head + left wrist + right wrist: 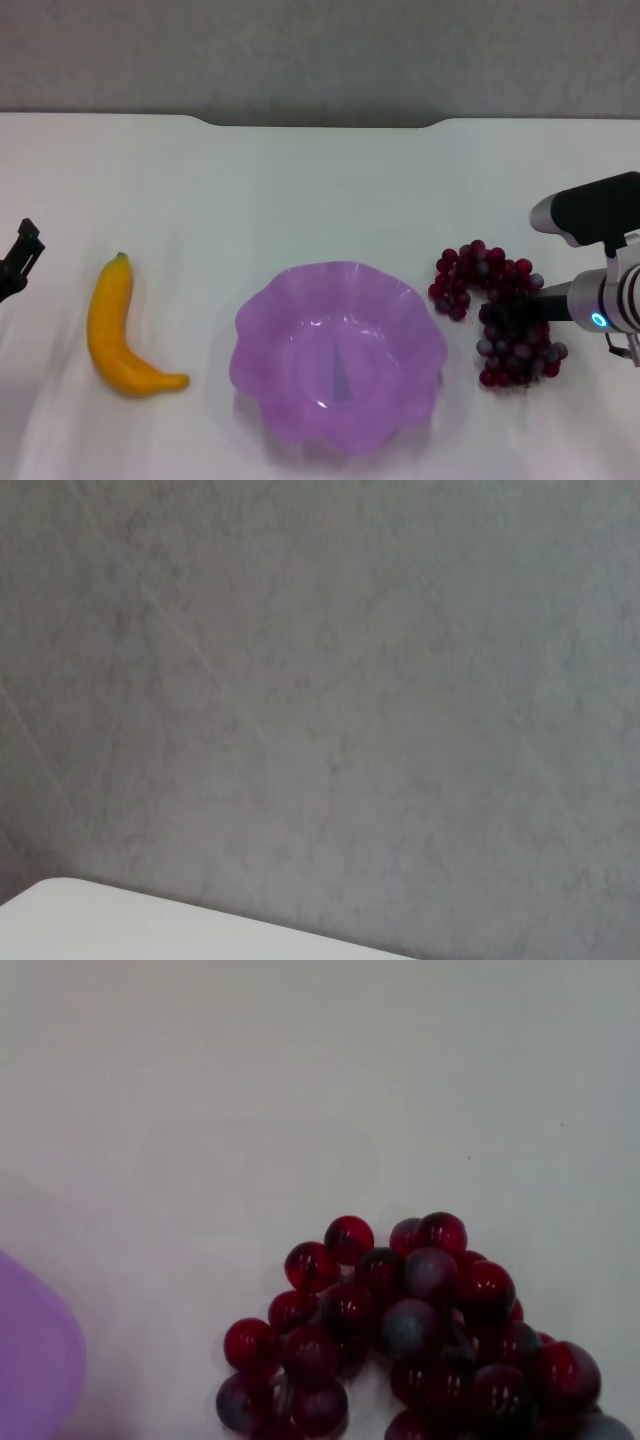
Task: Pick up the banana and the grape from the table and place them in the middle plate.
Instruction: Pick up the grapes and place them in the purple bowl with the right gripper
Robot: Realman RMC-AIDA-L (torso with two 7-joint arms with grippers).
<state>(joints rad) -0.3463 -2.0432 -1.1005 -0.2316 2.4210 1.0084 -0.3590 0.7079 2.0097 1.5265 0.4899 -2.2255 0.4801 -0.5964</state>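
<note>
Right end effector (492,313) over grape (495,310)

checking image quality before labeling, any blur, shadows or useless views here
Head view: sharp at the centre, soft shadows under the banana and purple plate; the right gripper reads dark over the grapes. Right wrist view: the grapes are soft-focused and cropped. Left wrist view: only grey wall and a table corner.

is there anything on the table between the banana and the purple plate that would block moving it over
Nothing visible. The banana lies on bare white table to the left of the middle plate, with only open tabletop between them, and the plate's bowl holds nothing.
</note>
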